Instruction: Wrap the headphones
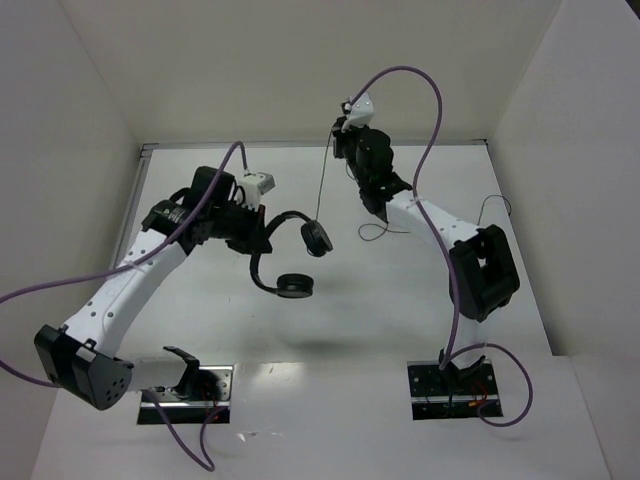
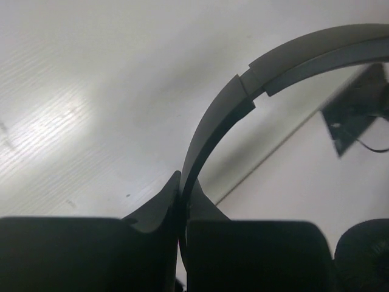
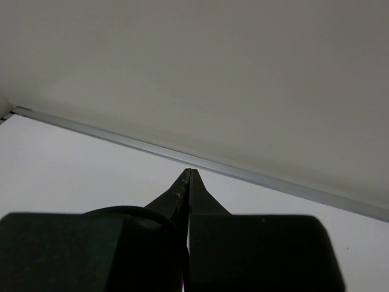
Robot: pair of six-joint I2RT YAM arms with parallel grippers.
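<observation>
Hanging above the worktop [image 1: 380, 300], black headphones [image 1: 295, 285] with two round pads [image 1: 316, 237], left tool [image 2: 182, 182] closed on the band [image 2: 213, 121], right tool [image 3: 189, 176] pinching the thin cord [image 1: 322, 180]

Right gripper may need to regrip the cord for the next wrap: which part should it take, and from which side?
Probably the straight run of cord between the right gripper and the upper earcup: it runs straight, clear of the table, so jaws can close across it. Come in level from the right arm's side; the left gripper, shut on the headband, crowds the other side.
</observation>
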